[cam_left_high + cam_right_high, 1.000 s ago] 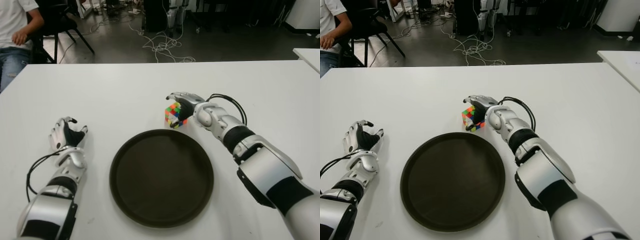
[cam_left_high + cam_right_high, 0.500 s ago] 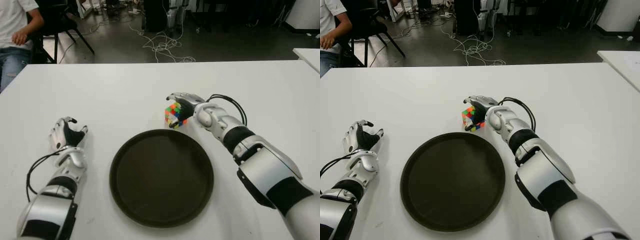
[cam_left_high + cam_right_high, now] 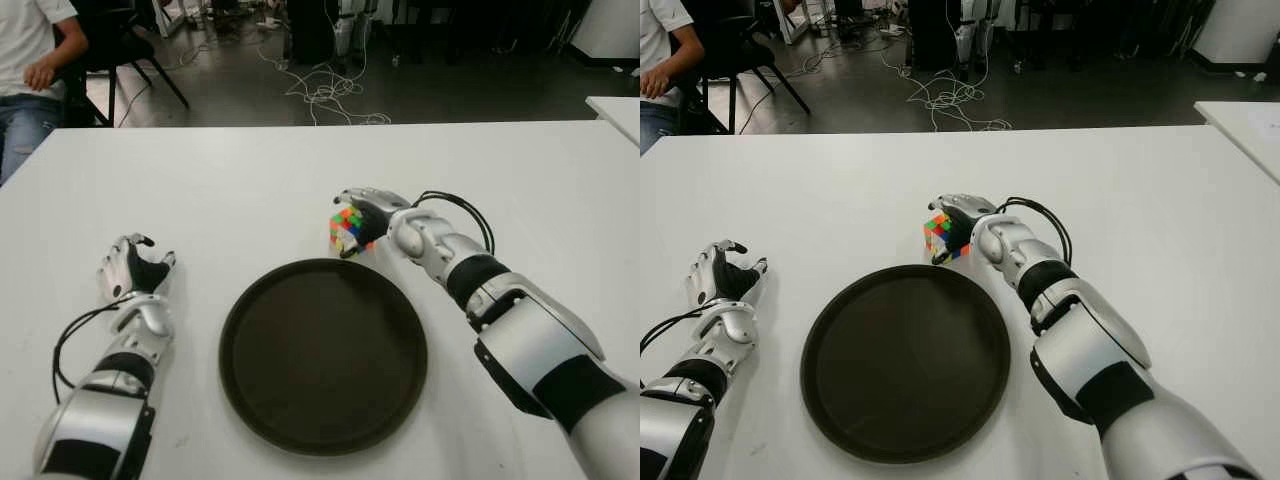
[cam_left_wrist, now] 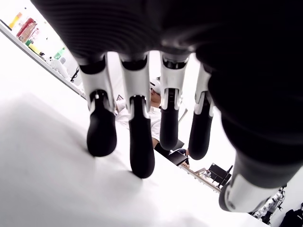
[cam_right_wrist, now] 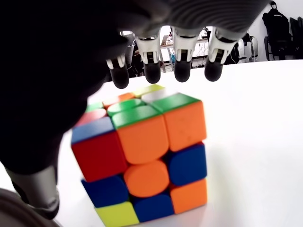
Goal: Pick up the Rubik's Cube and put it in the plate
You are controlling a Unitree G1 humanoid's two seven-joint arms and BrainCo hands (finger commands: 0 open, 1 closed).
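The Rubik's Cube (image 3: pixel 346 229) stands on the white table (image 3: pixel 230 180), just past the far rim of the round dark plate (image 3: pixel 323 355). My right hand (image 3: pixel 358 214) is cupped over it from the right. In the right wrist view the fingertips (image 5: pixel 182 72) hang beyond the cube (image 5: pixel 142 156) with a gap, and the thumb (image 5: pixel 33 189) sits low beside it, so the hand is open around it. My left hand (image 3: pixel 133 270) shows to the left of the plate, fingers (image 4: pixel 142 156) relaxed and holding nothing.
A seated person (image 3: pixel 30 60) and a black chair (image 3: pixel 125 45) are beyond the table's far left corner. Cables (image 3: pixel 325 90) lie on the floor behind. A second white table's corner (image 3: pixel 615 108) shows at the far right.
My right hand has stayed in essentially the same place over the cube. The cube, plate and left hand have not moved.
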